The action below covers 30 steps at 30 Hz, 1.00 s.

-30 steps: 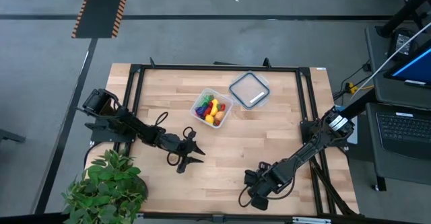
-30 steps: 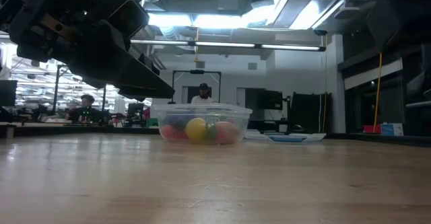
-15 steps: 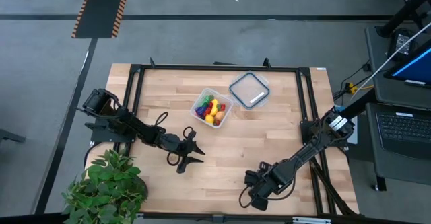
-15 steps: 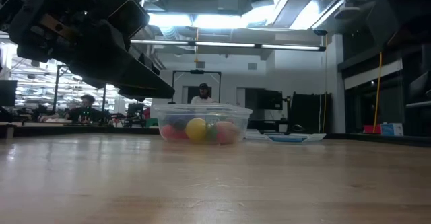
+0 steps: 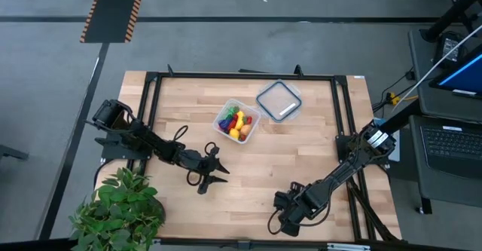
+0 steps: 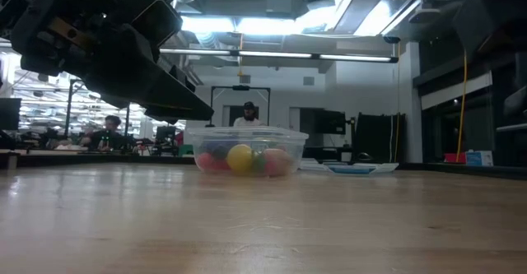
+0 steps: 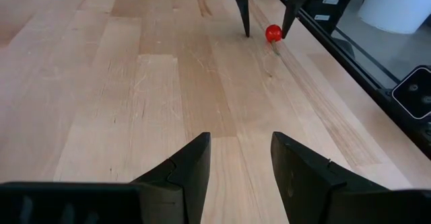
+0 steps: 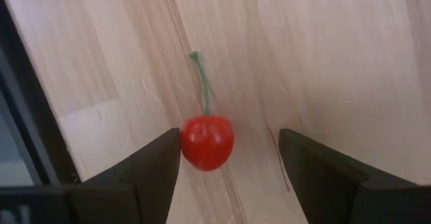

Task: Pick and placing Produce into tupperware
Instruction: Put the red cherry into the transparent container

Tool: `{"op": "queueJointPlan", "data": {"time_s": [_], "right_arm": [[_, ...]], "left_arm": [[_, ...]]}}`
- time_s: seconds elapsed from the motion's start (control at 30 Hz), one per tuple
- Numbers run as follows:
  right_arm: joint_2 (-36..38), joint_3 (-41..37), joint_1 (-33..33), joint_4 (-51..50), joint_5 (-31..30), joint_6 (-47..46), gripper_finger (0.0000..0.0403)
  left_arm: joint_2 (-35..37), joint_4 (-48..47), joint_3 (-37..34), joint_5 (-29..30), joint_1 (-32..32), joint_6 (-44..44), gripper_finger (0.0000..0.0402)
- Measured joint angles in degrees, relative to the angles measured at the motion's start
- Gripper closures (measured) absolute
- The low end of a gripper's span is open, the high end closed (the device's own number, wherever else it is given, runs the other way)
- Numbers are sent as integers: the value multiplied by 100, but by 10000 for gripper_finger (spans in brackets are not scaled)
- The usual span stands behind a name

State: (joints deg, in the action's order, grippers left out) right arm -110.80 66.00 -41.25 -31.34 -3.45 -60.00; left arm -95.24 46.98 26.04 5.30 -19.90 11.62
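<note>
The clear tupperware (image 5: 238, 120) stands at the table's middle, toward the far side, with several colourful Produce pieces (image 6: 240, 158) inside. A red cherry (image 8: 207, 142) with a green stem lies on the wood near the table's near edge, right of centre. My right gripper (image 8: 229, 135) hangs over it, pointing down and open, one finger on each side of the fruit. From the left wrist view the cherry (image 7: 273, 33) shows between those two fingers. My left gripper (image 7: 240, 140) waits open and holding nothing, left of centre (image 5: 218, 169), pointing toward the table's right. My right gripper stands astride the cherry from above. The fruit rests on the table close against one finger (image 8: 158, 167), and I cannot tell whether that finger touches it. The other finger is clearly apart from it.
A flat clear lid (image 5: 279, 100) lies right of the tupperware. A leafy potted plant (image 5: 120, 209) stands at the near left corner. A black frame rail (image 8: 20, 123) runs close beside the cherry. Bare wood lies between the two grippers.
</note>
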Motion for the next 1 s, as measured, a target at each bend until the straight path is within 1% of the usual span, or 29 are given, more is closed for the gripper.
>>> {"op": "queueJointPlan", "data": {"time_s": [0.17, 0.27, 0.37, 0.57, 0.67, 0.73, 1.0], "right_arm": [[-3, -7, -7, 5, -115, -16, 148], [-3, -11, -5, 1, -128, -24, 158], [-3, -17, -4, -15, -163, -49, 182], [-3, -22, 2, -42, -221, -46, 248], [-3, -27, 7, 29, -238, 10, 270], [-3, -28, 7, 78, -251, 21, 275], [-5, -26, 12, 162, -251, 2, 274]], "left_arm": [[0, 0, 0, 0, 0, -2, 253], [0, 0, 0, 0, 1, -2, 253], [0, -2, 0, 0, 0, -3, 253], [0, -2, -2, 0, 0, -4, 253], [0, -2, 0, 0, 0, -4, 253], [0, -2, 0, 0, 0, -4, 253], [0, -2, 0, 0, 0, -4, 253]]}}
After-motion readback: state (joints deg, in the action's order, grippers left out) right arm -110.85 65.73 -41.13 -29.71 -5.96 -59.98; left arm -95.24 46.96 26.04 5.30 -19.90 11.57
